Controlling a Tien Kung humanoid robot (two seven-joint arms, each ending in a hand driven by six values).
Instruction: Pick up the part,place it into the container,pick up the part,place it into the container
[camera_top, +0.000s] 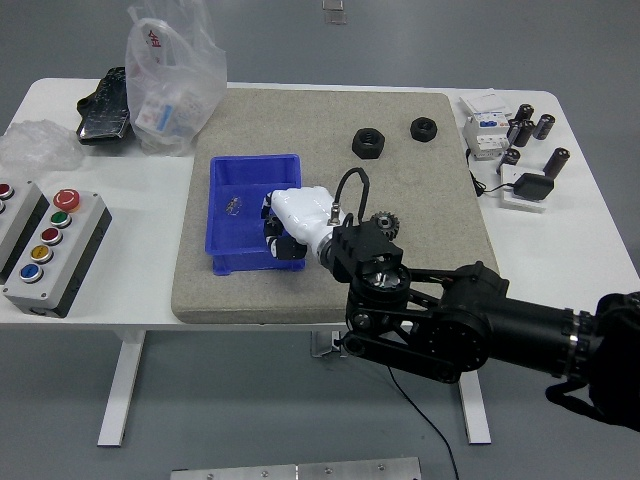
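A blue container (232, 180) sits on the left part of the grey mat (400, 260), with a small metal piece (233, 205) lying inside. My right hand (283, 232), white-backed on a black arm, hangs over the container's near right corner, and its underside is hidden from view. Two black nuts (367, 143) (424, 128) rest on the far side of the mat. A dark gear (384, 222) lies on the mat just right of my wrist. The left arm does not show.
A button box (52, 250) stands at the left edge. A plastic bag (165, 75) and a black object (103, 105) lie at the back left. Electrical parts and dark cylinders (520, 135) crowd the back right, off the mat.
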